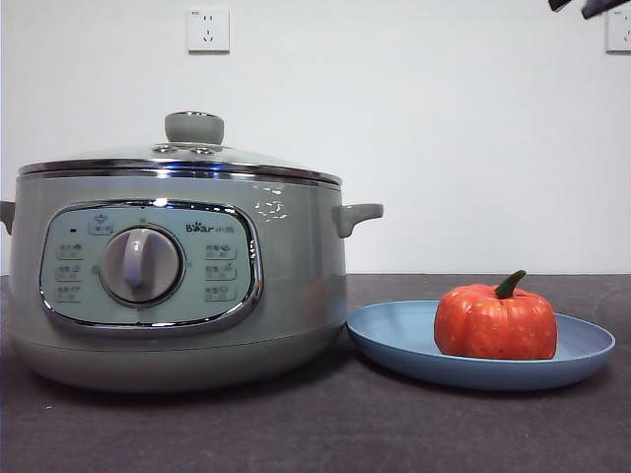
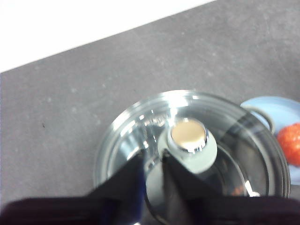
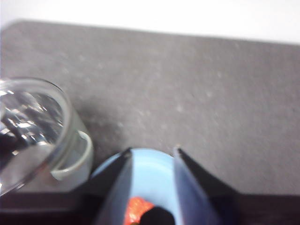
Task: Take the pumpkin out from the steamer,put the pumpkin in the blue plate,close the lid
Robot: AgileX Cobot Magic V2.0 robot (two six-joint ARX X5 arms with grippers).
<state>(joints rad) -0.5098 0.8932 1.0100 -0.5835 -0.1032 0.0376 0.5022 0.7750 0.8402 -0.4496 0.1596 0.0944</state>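
Note:
The steamer [image 1: 177,296] stands at the left with the glass lid [image 1: 118,158] resting on it, green knob [image 1: 194,127] on top. The pumpkin [image 1: 495,323] sits upright in the blue plate [image 1: 394,340] to the right of the steamer. My left gripper [image 2: 153,161] hovers above the lid [image 2: 140,126] beside its knob [image 2: 188,136], open and empty. My right gripper [image 3: 151,153] is open and empty, high above the blue plate [image 3: 152,171] and the pumpkin [image 3: 136,208]. In the front view only a black tip [image 1: 582,6] shows at the top right corner.
The dark grey table top [image 1: 315,434] runs in front of the steamer and plate. A white wall with a socket [image 1: 208,30] stands behind. The steamer's side handle [image 1: 357,214] points towards the plate.

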